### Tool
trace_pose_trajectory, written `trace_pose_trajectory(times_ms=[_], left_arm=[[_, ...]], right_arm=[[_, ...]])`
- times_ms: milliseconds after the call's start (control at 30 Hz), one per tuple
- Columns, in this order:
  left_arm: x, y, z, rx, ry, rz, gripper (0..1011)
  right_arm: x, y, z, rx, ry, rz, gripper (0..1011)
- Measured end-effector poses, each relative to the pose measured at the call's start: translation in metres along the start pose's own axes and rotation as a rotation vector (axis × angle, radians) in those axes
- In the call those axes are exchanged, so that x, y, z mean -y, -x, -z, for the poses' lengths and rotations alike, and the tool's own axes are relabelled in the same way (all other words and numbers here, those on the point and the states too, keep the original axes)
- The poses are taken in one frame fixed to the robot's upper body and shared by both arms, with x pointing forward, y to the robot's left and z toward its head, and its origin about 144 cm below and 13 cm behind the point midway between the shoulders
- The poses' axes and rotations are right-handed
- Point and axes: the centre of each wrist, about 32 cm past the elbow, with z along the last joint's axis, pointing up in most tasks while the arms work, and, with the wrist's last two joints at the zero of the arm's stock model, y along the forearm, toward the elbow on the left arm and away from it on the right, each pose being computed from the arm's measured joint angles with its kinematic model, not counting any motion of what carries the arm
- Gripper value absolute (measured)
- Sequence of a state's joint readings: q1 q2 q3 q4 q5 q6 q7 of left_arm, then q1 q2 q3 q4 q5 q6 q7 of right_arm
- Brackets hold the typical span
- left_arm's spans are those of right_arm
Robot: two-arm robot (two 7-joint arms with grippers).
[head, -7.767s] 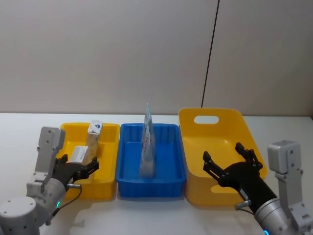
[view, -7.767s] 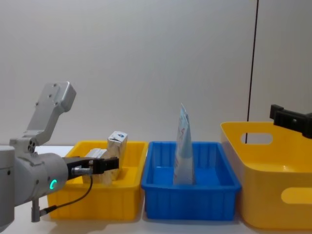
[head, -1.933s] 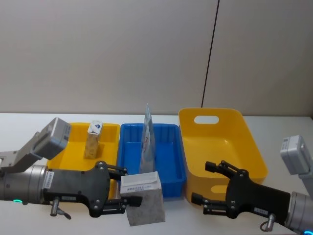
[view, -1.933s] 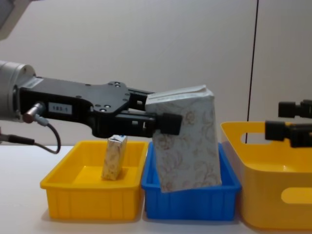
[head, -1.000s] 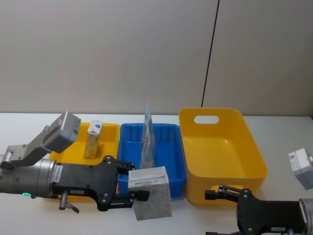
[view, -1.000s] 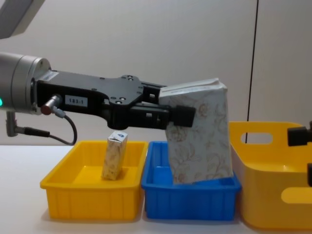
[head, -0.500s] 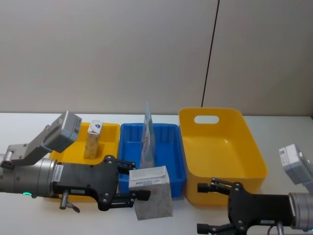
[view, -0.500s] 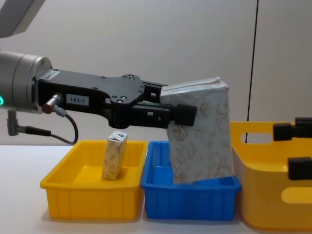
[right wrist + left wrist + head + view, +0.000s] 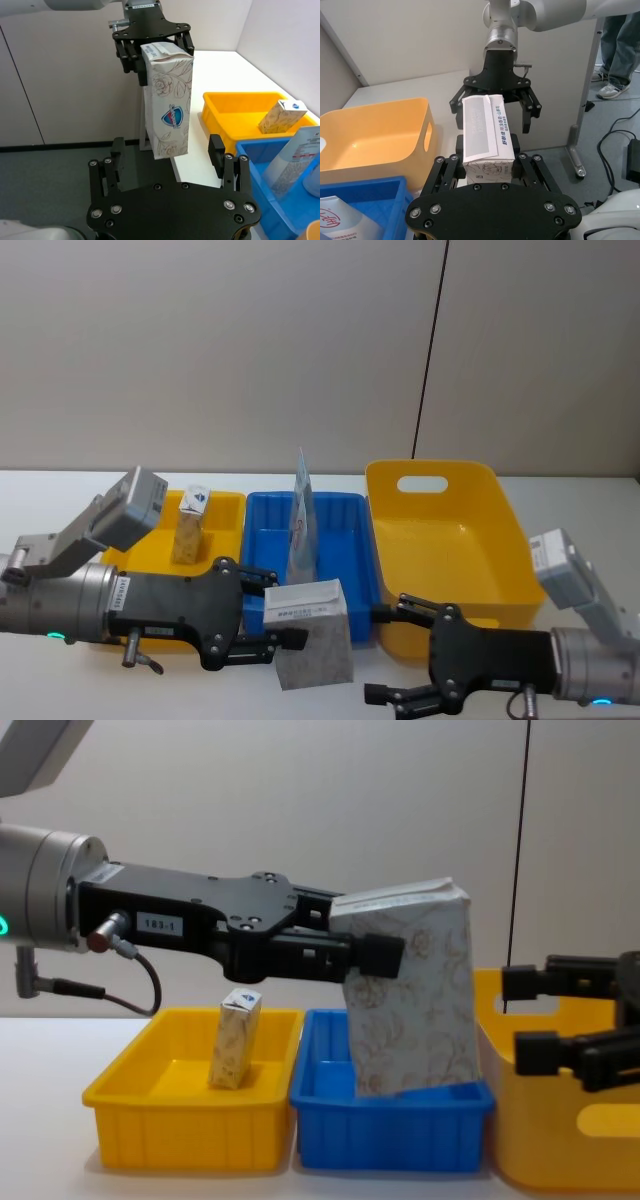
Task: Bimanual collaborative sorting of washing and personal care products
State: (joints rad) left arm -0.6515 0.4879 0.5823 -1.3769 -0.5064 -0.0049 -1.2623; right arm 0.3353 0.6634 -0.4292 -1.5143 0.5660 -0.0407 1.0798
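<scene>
My left fingers [image 9: 380, 952] are pinching the carton [image 9: 313, 635] near its top, one finger pressed on each side; it's off the counter [image 9: 50, 500] and tilted, hanging on my side of the blue bin [image 9: 390, 1132], by the middle of that bin's near side. From the chest, the carton's lower edge sits in front of the blue bin's rim; cream sides, faint floral print, a white printed label on top. The right wrist camera catches a blue mark on one broad face.

My right fingers [image 9: 418, 608] are spread wide and holding nothing; they reach in from the right of the blue bin, in front of the big yellow bin [image 9: 450, 540], with their tips just beside the carton. There's a gap between tips and carton in both the head and chest views, so no contact. From the left wrist, those spread fingers show beyond the carton's far end, one set on each side of it.

The tube [image 9: 301, 520] stands upright inside the blue bin, a little left of its middle, thin end up. The second carton [image 9: 190, 525] stands in the small yellow bin [image 9: 190, 1132], which sits just left of the blue bin; its blue-marked top is up and it leans slightly. The big yellow bin sits just right of the blue bin, and I can see nothing inside it.
</scene>
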Motion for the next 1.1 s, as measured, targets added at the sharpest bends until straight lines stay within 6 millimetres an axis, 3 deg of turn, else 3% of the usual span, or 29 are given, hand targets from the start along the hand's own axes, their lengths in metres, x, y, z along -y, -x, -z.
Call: trace_pose_trajectory(times_ms=[767,933,1100], left_arm=[[0.0,0.0,0.0,0.0,0.0,0.0,429],[0.0,0.0,0.0,0.0,0.0,0.0,429],[0.0,0.0,0.0,0.0,0.0,-0.001,429]], right_arm=[[-0.045,-0.014,0.004,-0.014,0.014,0.011,1000],[-0.05,-0.016,0.004,-0.007,0.014,0.007,925],[-0.055,-0.019,0.003,-0.003,0.016,-0.001,783]])
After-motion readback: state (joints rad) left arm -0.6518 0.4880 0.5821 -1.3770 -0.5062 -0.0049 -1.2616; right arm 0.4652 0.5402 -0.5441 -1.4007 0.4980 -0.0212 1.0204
